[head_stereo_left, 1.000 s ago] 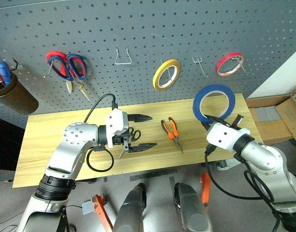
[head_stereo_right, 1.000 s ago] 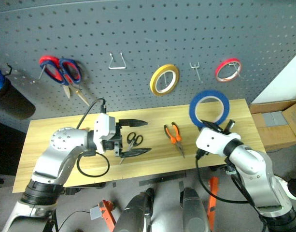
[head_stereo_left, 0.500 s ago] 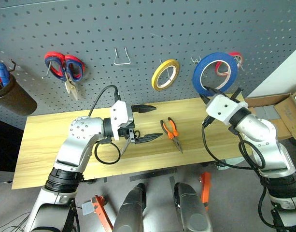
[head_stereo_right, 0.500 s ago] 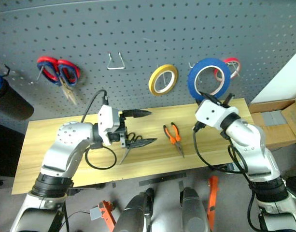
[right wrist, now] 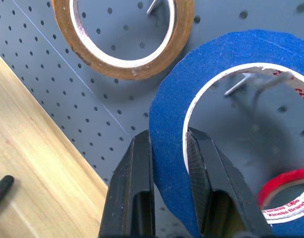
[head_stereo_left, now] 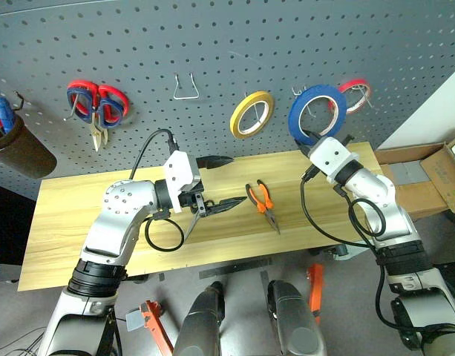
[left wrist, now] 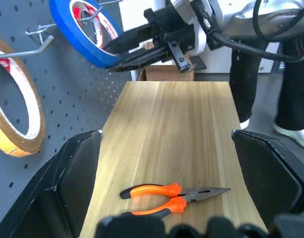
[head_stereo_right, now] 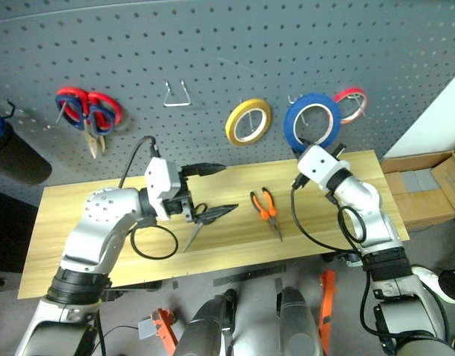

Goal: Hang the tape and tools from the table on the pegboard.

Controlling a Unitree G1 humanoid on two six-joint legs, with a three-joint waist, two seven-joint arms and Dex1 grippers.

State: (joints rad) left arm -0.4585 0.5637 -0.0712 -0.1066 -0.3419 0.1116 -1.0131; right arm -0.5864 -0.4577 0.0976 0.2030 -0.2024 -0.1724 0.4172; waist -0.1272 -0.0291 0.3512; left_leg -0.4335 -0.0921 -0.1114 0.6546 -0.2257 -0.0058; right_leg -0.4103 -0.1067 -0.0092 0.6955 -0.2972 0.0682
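Against the large dark grey pegboard (head_stereo_left: 227, 52), the right gripper (head_stereo_left: 317, 139) holds the flat blue ring of tape (head_stereo_left: 315, 113) by its lower rim. Its 2 black fingers (right wrist: 134, 198) are closed on the band, 1 on the outer side and 1 inside the hole. The blue ring stands upright, close to the board, and a metal hook (right wrist: 237, 84) of the board shows through its hole. I cannot tell if the ring already rests on this hook. It partly covers the red tape ring (head_stereo_left: 355, 95), which hangs just beside it, and the yellow tape ring (head_stereo_left: 251, 115) hangs on its other side.

Over the long table of light yellowish wood (head_stereo_left: 71, 222), the left gripper (head_stereo_left: 221, 182) hovers level with its 2 fingers spread wide and nothing between them. Below it the small black-handled scissors (head_stereo_right: 201, 219) lie on the wood. The pliers with orange-and-black handles (head_stereo_left: 263, 204) lie flat on the table, between the 2 arms, with the nose pointing to the front edge. The red-and-blue-handled scissors (head_stereo_left: 97, 104) hang on the board at the left side, near a dark brown cup (head_stereo_left: 23, 148).
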